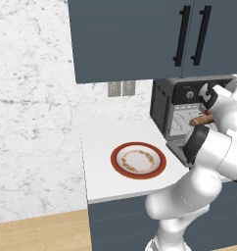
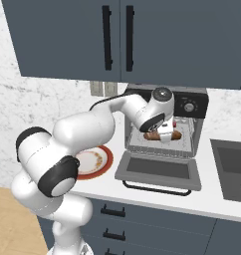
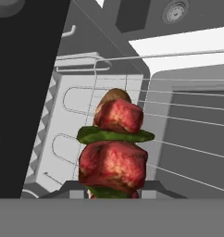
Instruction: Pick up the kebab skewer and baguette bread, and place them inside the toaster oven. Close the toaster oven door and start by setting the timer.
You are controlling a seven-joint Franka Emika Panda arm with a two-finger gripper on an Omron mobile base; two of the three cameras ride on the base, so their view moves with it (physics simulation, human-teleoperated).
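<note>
My gripper (image 2: 165,135) holds the kebab skewer (image 3: 115,149), its red chunks and green slices rising straight up between my fingertips in the hand view, jaws part-closed on it. The skewer's long axis runs across the width of the toaster oven (image 2: 165,122), so the coming move, as I judge it, is a lowering onto the wire rack (image 3: 188,139) directly beneath. The toaster oven door (image 2: 157,172) lies dropped flat toward the worktop's front edge, handle outward. Deeper in, the right base view shows the baguette bread (image 2: 155,134) already on the rack, just beside my hand and lying across the oven's width; the hand view hides that loaf behind the skewer. At the worktop's left end the red-rimmed plate (image 1: 138,160) sits bare.
</note>
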